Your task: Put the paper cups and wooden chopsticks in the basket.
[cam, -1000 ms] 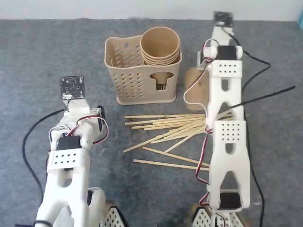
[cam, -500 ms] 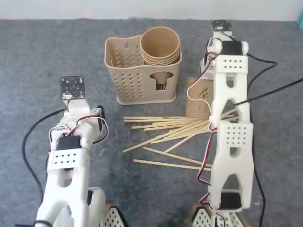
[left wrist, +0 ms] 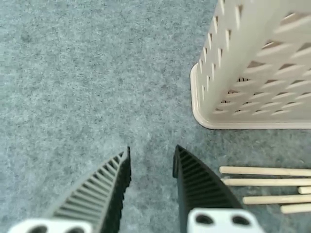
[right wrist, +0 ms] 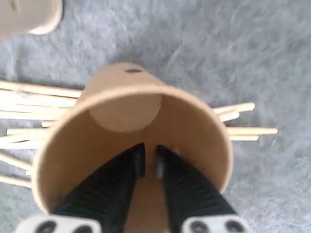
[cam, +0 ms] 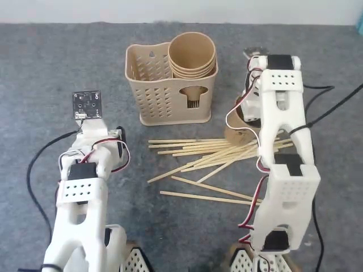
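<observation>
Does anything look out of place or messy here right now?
The wooden chopsticks lie scattered loosely on the grey mat in front of the basket, not in it. One paper cup is tipped on its side above them, clamped in the right gripper.

- The right arm [cam: 282, 107] has drawn back from the far side of the table toward its own base, and its wrist has come nearer with it.
- The paper cup [cam: 235, 134], carried in the right gripper [right wrist: 148, 158] (fingers pinched on the cup wall), has left its place beside the basket [cam: 170, 107]. It now hangs over the right-hand ends of the chopsticks [cam: 198, 150].
- More of the paper cup is hidden under the arm than a second ago.
</observation>
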`<action>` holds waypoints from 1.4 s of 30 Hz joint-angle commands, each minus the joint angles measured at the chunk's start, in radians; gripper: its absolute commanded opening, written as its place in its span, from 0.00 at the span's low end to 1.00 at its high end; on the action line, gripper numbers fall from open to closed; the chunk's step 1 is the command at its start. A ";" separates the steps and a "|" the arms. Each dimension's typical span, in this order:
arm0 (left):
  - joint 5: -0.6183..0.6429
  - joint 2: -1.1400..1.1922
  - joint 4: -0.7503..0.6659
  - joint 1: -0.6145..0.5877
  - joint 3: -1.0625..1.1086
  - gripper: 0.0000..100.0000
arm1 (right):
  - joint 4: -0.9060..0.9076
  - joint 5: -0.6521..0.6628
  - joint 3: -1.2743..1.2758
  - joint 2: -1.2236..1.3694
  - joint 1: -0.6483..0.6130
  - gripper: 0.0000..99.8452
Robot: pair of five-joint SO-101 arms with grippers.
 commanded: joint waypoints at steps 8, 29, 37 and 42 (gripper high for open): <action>-0.009 -0.029 -0.023 0.005 -0.005 0.13 | 0.039 0.068 0.031 -0.228 0.025 0.17; -0.009 -0.031 -0.025 0.005 0.001 0.13 | -0.211 0.041 0.348 -0.352 0.096 0.17; -0.009 -0.035 -0.026 0.006 0.002 0.13 | -0.042 0.054 0.284 -0.518 0.124 0.17; -0.009 -0.035 -0.026 0.008 0.002 0.13 | -0.062 -0.100 0.221 -0.581 0.117 0.17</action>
